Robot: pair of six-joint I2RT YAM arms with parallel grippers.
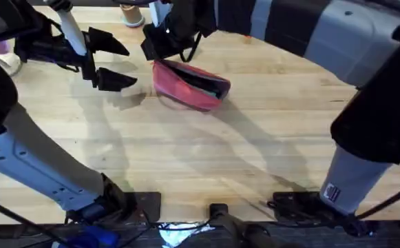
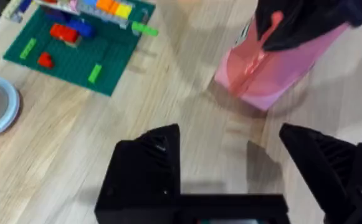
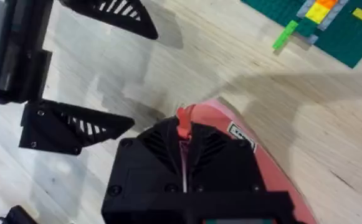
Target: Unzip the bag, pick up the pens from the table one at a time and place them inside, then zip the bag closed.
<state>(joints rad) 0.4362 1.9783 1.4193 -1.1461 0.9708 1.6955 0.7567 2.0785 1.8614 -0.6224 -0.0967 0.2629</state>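
Zipping looks like the step in hand: the right hand (image 3: 184, 134) is clamped on a small pink tab, seemingly the zipper pull, at one end of the bag (image 1: 189, 84). I see no pens on the desk (image 1: 206, 151), so they are probably inside already, though I cannot confirm it. To do this well, the pull should travel straight along the zipper line, low and steady, while the far end of the bag is pinned so the soft fabric does not bunch or drag along.

Bag lies just above the middle of the overhead view, a dark slit of lining showing along its top, so the zipper reads as at least partly undone. The right arm reaches across from 4 o'clock to the bag's 11 o'clock end, wrist angled down over it. The left hand (image 1: 110, 60) hovers at 9 o'clock of the bag, fingers spread wide, gripping nothing, near but apart from it.
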